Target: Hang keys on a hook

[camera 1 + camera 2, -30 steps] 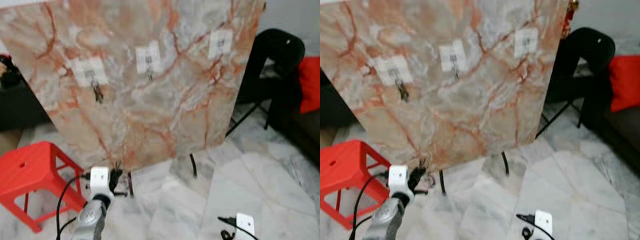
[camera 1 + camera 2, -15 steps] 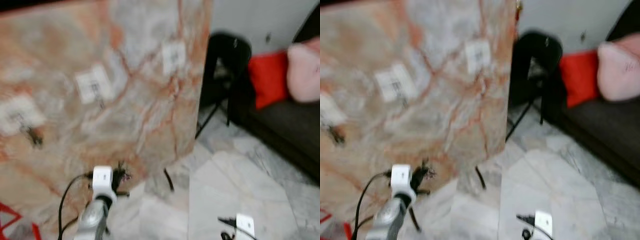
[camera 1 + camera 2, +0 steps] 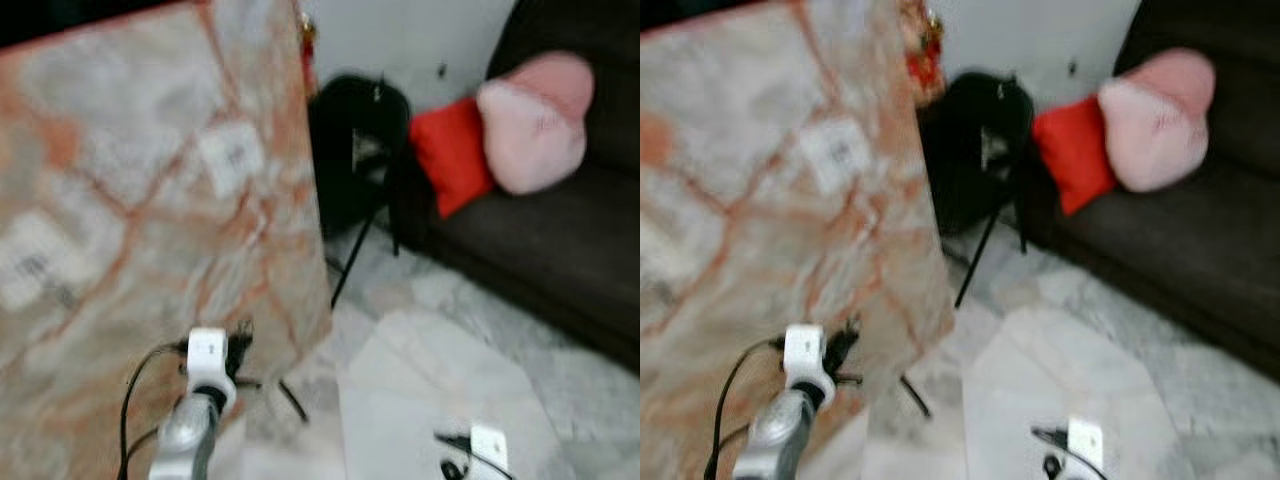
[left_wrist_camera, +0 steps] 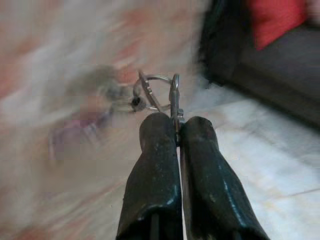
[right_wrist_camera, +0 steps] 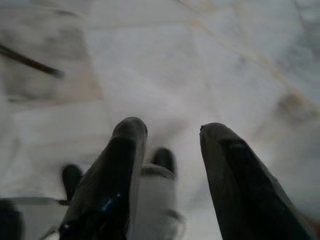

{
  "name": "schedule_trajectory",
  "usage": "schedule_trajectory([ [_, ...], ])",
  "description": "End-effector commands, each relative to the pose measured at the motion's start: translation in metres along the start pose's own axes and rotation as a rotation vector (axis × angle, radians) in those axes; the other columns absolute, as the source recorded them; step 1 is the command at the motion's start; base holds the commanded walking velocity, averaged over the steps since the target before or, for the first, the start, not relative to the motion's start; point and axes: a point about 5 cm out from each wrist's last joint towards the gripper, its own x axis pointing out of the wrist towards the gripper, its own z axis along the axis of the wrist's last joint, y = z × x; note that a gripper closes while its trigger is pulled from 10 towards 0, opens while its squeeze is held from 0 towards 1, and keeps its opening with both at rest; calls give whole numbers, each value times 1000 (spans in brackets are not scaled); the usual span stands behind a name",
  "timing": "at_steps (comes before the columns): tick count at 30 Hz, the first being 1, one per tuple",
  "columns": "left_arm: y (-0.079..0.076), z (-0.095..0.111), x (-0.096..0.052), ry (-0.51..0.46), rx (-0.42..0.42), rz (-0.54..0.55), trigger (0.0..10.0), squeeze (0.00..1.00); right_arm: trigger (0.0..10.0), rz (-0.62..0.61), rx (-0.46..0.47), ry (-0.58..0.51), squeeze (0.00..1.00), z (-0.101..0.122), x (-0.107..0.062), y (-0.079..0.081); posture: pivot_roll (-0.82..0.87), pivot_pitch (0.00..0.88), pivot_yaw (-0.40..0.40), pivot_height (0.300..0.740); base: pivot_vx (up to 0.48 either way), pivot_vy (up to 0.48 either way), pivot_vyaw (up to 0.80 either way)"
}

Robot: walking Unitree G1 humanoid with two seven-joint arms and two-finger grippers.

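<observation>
While the left gripper (image 4: 176,125) pinches the keys (image 4: 150,95) with jaws closed, the right gripper (image 5: 167,132) hangs parted, empty.

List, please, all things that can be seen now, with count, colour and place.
board: one, marble pattern of pink and grey, standing at the left.
labels: two can be made out, white, on the board; blurred.
chair: one, black, right of the board.
sofa: one, dark, at the right.
cushion: one, red, on the sofa.
pillow: one, pink, on the sofa beside the cushion.
floor: pale marble tiles.
keys: one bunch on a metal ring, held in the left gripper.
left gripper: black fingers shut on the ring, in front of the board.
right gripper: black fingers open, low above the floor.
</observation>
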Motion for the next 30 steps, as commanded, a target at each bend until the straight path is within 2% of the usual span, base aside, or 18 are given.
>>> schedule_trajectory([
  [1, 4, 9, 2, -29, 15, -12, 10000, 0, 10000, 21, -3, -36, 0, 12, 2, 8, -21, 1, 51, 740, 0, 0, 0],
  [4, -5, 24, 5, -91, 3, -64, 10000, 0, 10000, 22, -5, -38, 0, 12, 2, 8, -18, 5, 52, 740, 0, 0, 0],
  [12, -10, 61, 12, -222, -47, -63, 10000, 0, 10000, 22, -8, -41, 0, 12, 2, 9, -20, 9, 57, 740, 0, 0, 0],
  [14, -20, 79, 11, -271, -68, -129, 10000, 0, 10000, 21, -9, -43, 0, 12, 2, 10, -14, 9, 59, 740, 0, 0, 0],
  [17, -25, 90, 11, -299, -65, -158, 10000, 0, 10000, 24, -11, -44, 0, 13, 2, 10, -13, 9, 63, 740, 0, 0, 0],
  [18, -25, 90, 11, -299, -65, -158, 10000, 0, 10000, 24, -11, -44, 0, 13, 2, 10, -13, 9, 63, 740, 0, 0, 0],
  [21, -25, 111, 12, -355, -71, -143, 10000, 0, 10000, 29, -18, -44, 0, 13, 2, 11, -13, 8, 66, 740, 0, 0, 0],
  [30, -28, 142, 12, -417, -116, -130, 10000, 0, 10000, 29, -21, -44, 0, 12, 2, 12, -11, 7, 67, 740, 0, 0, 0],
])
